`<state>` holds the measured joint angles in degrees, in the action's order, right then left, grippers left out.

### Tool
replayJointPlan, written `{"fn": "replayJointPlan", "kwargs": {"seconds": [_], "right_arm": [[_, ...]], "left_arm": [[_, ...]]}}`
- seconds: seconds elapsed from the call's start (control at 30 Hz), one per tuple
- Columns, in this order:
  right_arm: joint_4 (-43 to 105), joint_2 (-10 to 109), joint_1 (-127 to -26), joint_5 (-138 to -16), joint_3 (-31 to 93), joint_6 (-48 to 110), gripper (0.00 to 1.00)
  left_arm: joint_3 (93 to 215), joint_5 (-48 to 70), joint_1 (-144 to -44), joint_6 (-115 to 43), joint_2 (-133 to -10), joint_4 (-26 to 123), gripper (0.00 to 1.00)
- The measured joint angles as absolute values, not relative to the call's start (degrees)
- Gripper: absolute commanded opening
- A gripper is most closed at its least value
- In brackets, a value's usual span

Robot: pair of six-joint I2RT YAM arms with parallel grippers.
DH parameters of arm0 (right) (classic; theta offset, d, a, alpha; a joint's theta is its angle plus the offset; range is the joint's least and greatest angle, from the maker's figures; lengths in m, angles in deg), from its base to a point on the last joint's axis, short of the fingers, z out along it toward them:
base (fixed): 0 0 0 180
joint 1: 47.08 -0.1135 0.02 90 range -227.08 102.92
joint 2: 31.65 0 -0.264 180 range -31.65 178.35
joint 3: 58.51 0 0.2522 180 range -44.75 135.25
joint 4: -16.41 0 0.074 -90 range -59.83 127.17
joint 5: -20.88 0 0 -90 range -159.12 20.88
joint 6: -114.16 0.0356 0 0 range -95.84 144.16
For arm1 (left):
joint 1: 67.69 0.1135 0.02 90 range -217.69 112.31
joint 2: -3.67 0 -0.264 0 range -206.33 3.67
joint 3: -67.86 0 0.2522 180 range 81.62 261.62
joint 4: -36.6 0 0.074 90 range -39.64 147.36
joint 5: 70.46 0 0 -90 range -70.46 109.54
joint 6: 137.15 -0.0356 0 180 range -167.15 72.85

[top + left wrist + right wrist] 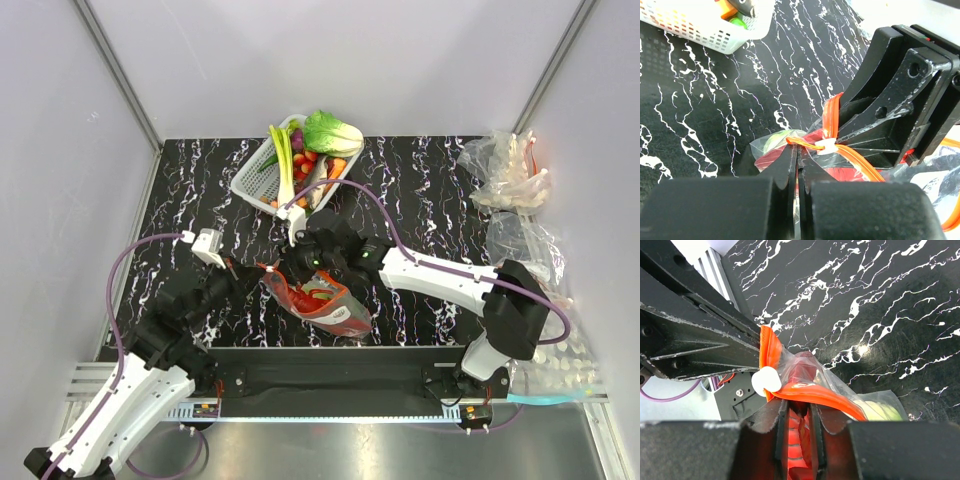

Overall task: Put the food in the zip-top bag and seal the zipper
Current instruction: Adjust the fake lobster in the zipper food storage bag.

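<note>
Sealing stage: judged from how things lie, the filling is done and closing the mouth is the step in hand. How much of the seam is already pressed shut I cannot tell.
Tabletop (pixel 430 200): black with white veins. A white basket (pixel 250 182) of vegetables sits at the middle of the far edge and a heap of clear plastic (pixel 505 175) at the far right corner.
Bag (pixel 345 318): close to the near edge, a little left of its middle. Its long axis slants from the raised mouth at the far left down to its bottom at the near right.
Left gripper (pixel 797 167): jaws closed flat on the orange zipper strip at the left end of the mouth.
Right gripper (pixel 796 427): jaws narrow, with the orange mouth edge pinched between them. It sits just beside the left gripper, nearly touching it.
Lobster (pixel 318 295): red, inside the bag, lying along its length.
Cabbage (pixel 882 412): pale green, under the film, deeper in than the mouth.
Zipper (pixel 815 396): bent where the grippers meet. A short part stands upright and the longer part leads off past the right gripper, away from the left one.
Slider (pixel 766 380): a small white piece on the strip, right at the bend.
Next move: probably a run along the strip's long axis, away from the left gripper, which serves as anchor. The right gripper is already on the longer part of the strip, so it is better placed. The bend could make the strip bunch up instead of closing.
</note>
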<state>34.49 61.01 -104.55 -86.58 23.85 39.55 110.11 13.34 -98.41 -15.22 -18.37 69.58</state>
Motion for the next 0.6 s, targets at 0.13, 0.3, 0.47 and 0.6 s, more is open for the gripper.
{"fn": "replayJointPlan", "kwargs": {"seconds": [0.13, 0.3, 0.47, 0.6], "right_arm": [[34.46, 61.23, -104.51, -86.60, 23.87, 39.55, 0.00], [34.49, 61.23, -104.44, -86.58, 23.87, 39.53, 0.00], [35.38, 60.68, -104.44, -86.47, 24.05, 39.23, 0.06], [40.23, 58.17, -104.42, -85.42, 24.86, 37.94, 0.30]], "left_arm": [[110.11, 13.34, -98.41, -15.20, -18.70, 69.56, 0.00], [110.11, 13.32, -98.41, -15.18, -18.70, 69.50, 0.00], [110.11, 13.30, -98.41, -15.27, -18.53, 69.21, 0.00], [110.11, 12.23, -98.65, -15.27, -17.52, 68.25, 0.00]]}}
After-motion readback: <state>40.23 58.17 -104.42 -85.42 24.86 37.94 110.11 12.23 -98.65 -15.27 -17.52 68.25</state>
